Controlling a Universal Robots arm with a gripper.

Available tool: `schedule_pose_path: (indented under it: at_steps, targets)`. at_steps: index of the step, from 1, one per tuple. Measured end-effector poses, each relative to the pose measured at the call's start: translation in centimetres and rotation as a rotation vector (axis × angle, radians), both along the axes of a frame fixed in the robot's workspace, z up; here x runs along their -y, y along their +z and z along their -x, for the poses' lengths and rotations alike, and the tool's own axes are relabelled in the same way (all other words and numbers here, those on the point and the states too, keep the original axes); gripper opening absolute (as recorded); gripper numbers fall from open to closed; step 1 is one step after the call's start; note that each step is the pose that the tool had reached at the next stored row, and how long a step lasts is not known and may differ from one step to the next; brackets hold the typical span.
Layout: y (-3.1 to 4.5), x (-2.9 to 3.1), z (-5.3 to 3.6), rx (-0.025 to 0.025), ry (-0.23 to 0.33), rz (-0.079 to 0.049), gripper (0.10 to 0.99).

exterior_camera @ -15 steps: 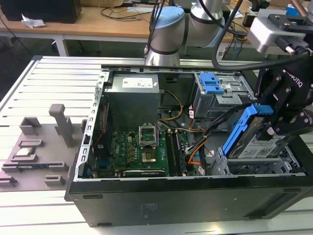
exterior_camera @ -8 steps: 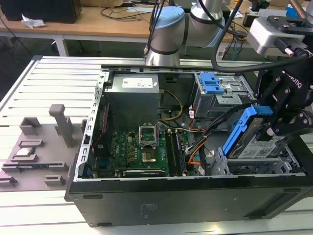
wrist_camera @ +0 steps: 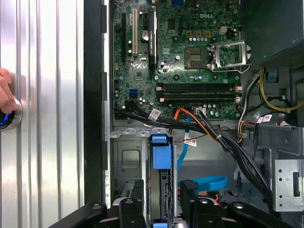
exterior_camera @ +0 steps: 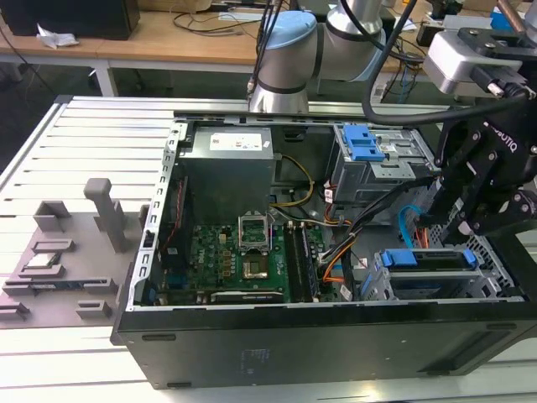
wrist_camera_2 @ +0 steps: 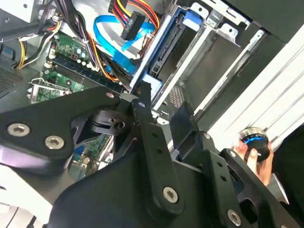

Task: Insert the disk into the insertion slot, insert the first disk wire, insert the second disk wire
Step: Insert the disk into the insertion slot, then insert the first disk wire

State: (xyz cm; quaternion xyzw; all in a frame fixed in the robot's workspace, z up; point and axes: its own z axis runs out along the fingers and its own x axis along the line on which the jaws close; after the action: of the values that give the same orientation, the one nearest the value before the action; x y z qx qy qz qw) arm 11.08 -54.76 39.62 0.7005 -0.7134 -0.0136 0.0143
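The gripper (wrist_camera: 160,192), its 2 fingers (wrist_camera: 132,209) apart, straddles the disk (wrist_camera: 160,156) seated in the insertion slot (exterior_camera: 419,290), exterior view's near right; blue ribbon cable (wrist_camera: 209,183) and black cable bundle (wrist_camera: 240,154) crowd beside.

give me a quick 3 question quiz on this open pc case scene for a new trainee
1. True or false: the disk stands inside the insertion slot.
2. Which is the robot's hand nearest to? A the power supply; B the disk; C the grey fixtures outside the case.
3. What colour is the flat cable beside the disk?
Key: 1 true; 2 B; 3 blue.
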Motion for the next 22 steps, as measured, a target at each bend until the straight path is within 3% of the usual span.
schedule_pose_path:
  at_steps: [2,3,4,6,12,16,20,22]
  targets:
    - [-0.02,0.0,0.0,0.0,0.0,0.0,0.357]
    - [-0.02,0.0,0.0,0.0,0.0,0.0,0.357]
    - [-0.03,0.0,0.0,0.0,0.0,0.0,0.235]
    - [-0.06,0.0,0.0,0.0,0.0,0.0,0.106]
    - [-0.13,0.0,-0.01,0.0,0.0,0.0,0.106]
    - [-0.32,-0.06,-0.82,-0.0004,0.0,0.0,0.106]
    - [-0.9,-0.89,-2.45,-0.0026,0.0,0.0,0.106]
    - [-1.16,-1.81,-2.94,-0.0027,0.0,0.002,0.106]
